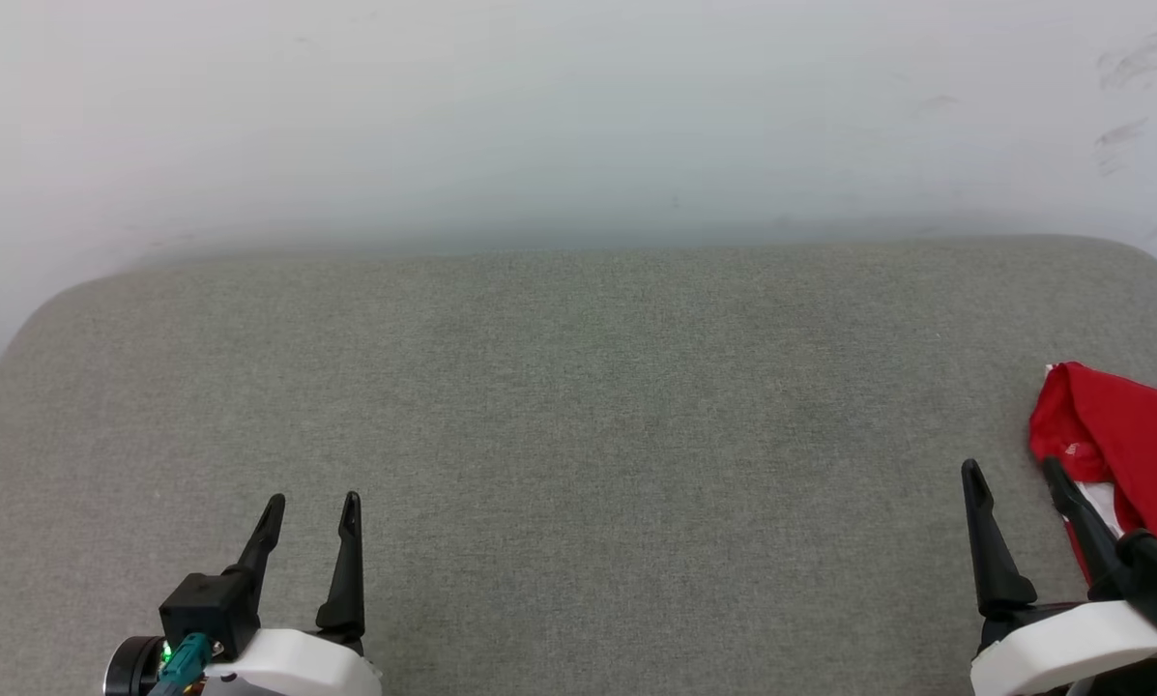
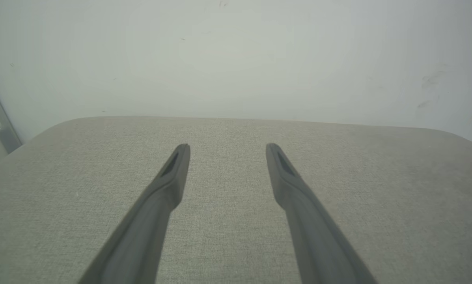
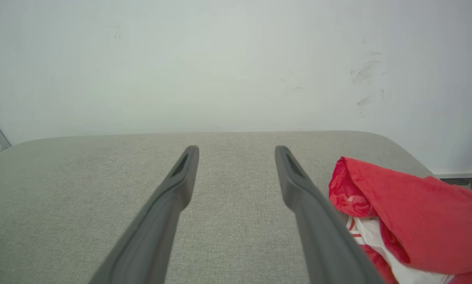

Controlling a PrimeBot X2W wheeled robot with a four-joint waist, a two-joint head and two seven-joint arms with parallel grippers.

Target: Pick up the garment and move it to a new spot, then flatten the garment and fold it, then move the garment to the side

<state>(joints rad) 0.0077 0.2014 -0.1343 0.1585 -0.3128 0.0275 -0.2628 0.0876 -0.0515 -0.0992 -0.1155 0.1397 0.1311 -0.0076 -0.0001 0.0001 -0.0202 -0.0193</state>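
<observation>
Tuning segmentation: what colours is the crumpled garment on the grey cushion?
Crumpled cloth garment: bright red, some white; right wrist view.

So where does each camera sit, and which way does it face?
Head view: on the robot's head, facing forward and down at the grey cushion; left gripper and right gripper rise at the bottom.
Left wrist view: on the left wrist, facing along that gripper's open fingers toward the wall.
Right wrist view: on the right wrist, facing along its open fingers, garment beside them.
Shared: head and right wrist views both show the garment.
</observation>
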